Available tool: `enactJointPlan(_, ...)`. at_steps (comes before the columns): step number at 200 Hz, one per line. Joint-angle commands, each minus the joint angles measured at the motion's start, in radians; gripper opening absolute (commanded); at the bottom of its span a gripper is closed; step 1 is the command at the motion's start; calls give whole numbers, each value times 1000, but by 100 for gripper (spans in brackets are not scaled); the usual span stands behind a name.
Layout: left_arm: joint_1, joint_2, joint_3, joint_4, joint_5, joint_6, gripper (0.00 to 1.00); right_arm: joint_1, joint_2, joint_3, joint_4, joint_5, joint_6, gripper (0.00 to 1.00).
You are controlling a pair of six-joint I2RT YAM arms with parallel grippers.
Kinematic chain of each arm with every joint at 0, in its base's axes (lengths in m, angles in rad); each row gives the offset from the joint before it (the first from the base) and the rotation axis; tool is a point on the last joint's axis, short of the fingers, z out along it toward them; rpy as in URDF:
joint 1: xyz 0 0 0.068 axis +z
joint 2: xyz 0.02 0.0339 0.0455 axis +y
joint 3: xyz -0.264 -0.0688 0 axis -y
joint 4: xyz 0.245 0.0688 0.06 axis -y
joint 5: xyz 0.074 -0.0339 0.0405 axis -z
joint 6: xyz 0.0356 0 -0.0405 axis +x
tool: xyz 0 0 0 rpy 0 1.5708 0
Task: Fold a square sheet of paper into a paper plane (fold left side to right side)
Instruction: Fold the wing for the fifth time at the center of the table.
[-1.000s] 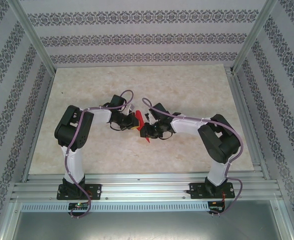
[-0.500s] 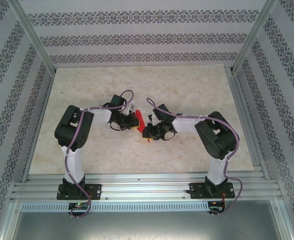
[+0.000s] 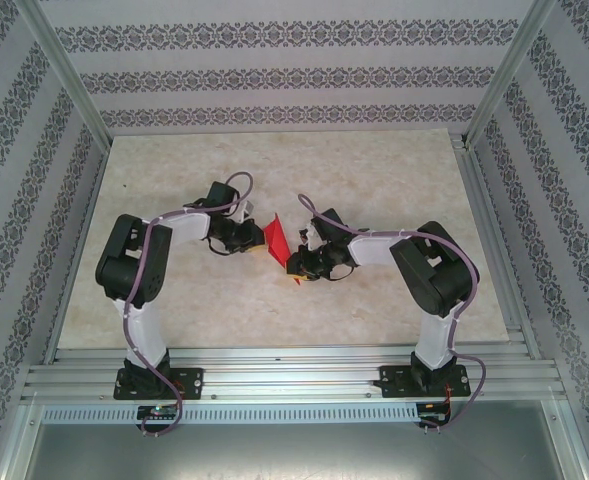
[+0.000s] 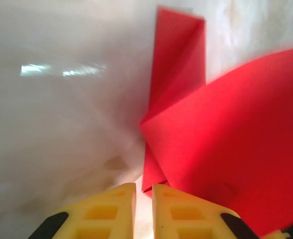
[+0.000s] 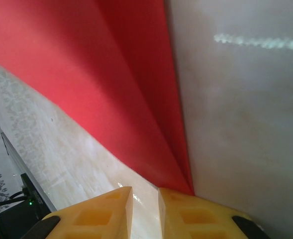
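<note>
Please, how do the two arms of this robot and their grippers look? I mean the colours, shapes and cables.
The left arm and the right arm look alike: white links between black, blocky joints, with a purple cable looping along each. The left gripper and the right gripper have yellow fingers with rectangular pockets, black at the base.

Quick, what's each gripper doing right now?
Left gripper: slightly open, nothing between its fingers; the red paper is just ahead.
Right gripper: cannot tell; the paper's point meets one fingertip.
</note>
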Motion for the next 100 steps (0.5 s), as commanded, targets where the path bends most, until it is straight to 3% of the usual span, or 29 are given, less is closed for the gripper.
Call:
enactJointPlan(1, 14, -104, 38, -75, -67, 52, 19, -3, 92, -38, -130, 139, -23, 22)
enactJointPlan(54, -55, -143, 43, 29, 29, -31, 13, 2, 89, -26, -144, 144, -33, 22)
enactJointPlan(100, -152, -40, 117, 53, 47, -57, 11, 12, 94, -19, -144, 153, -30, 22)
